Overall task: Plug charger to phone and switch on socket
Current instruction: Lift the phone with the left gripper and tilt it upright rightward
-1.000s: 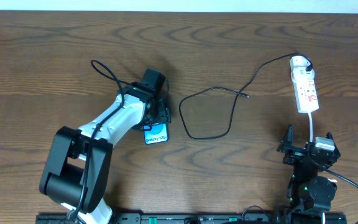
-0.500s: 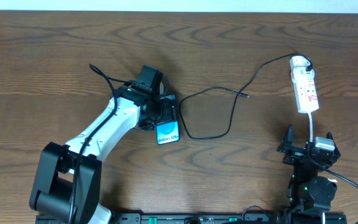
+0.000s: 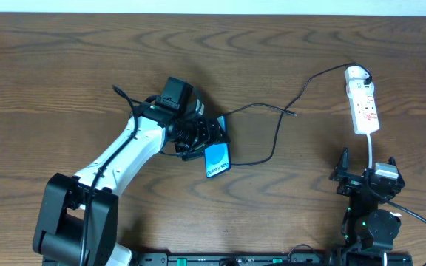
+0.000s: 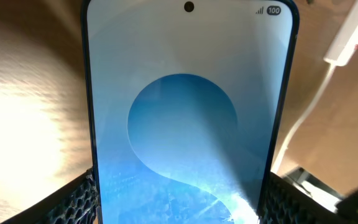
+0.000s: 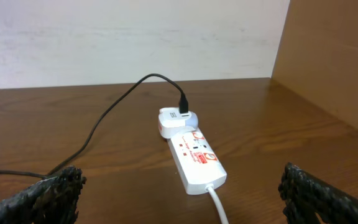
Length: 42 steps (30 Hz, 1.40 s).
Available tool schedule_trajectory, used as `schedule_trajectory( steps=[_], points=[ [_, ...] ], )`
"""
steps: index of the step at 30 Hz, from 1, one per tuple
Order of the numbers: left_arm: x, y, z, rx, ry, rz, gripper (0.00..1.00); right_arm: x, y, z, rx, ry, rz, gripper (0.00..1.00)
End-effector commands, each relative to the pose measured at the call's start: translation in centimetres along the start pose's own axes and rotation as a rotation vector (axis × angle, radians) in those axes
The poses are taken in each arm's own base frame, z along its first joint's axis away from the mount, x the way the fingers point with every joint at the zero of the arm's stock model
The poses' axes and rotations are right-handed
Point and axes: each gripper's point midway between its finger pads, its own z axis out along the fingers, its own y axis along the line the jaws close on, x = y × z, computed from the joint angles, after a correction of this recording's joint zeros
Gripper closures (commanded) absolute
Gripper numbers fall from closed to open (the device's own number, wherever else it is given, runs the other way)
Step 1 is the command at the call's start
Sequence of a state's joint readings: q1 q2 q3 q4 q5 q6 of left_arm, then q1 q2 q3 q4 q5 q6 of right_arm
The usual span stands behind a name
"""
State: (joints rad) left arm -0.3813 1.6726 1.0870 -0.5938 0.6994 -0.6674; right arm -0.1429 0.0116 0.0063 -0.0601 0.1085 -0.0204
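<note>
My left gripper (image 3: 204,137) is shut on the phone (image 3: 217,159), holding it by its long sides near the table's middle. In the left wrist view the phone's cyan-and-white screen (image 4: 188,112) fills the frame between my fingers (image 4: 182,202). The black charger cable (image 3: 276,137) loops just right of the phone, and its free tip (image 3: 294,114) lies on the wood. Its other end (image 5: 182,104) is plugged into the rounded end of the white socket strip (image 3: 364,103), which also shows in the right wrist view (image 5: 194,158). My right gripper (image 3: 366,177) is open and empty near the strip's cord end; its fingers (image 5: 179,196) stand wide apart.
The strip's white cord (image 3: 374,151) runs down to the right arm's base. A brown panel (image 5: 334,56) stands at the right, and a white wall (image 5: 129,37) stands behind the table's far edge.
My left gripper has carried the phone to the right, toward the cable loop, and turned it. The right arm, cable and strip have not moved.
</note>
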Motion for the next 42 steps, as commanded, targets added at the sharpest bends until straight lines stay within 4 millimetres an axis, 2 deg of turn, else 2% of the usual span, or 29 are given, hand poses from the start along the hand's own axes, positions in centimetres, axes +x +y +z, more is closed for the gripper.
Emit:
schedule_trajectory(
  steps=[1, 7, 17, 30, 42],
  points=[
    [1.1, -2.4, -1.0, 0.114, 0.06, -0.06, 0.31, 0.0, -0.2, 0.0, 0.008, -0.002, -0.013, 0.01],
    [1.8, -4.5, -1.4, 0.215, 0.124, -0.11, 0.31, 0.0, -0.2, 0.0, 0.008, -0.002, -0.013, 0.01],
    [2.1, -5.9, -1.8, 0.278, 0.174, -0.196, 0.31, 0.0, -0.2, 0.0, 0.008, -0.002, -0.013, 0.01],
    [1.2, -5.6, -2.5, 0.298, 0.166, -0.236, 0.3, 0.0, -0.2, 0.0, 0.009, -0.002, -0.013, 0.01],
    [-0.4, -4.8, -3.7, 0.321, 0.132, -0.277, 0.3, 0.0, -0.2, 0.0, 0.008, -0.002, -0.013, 0.01]
  ],
)
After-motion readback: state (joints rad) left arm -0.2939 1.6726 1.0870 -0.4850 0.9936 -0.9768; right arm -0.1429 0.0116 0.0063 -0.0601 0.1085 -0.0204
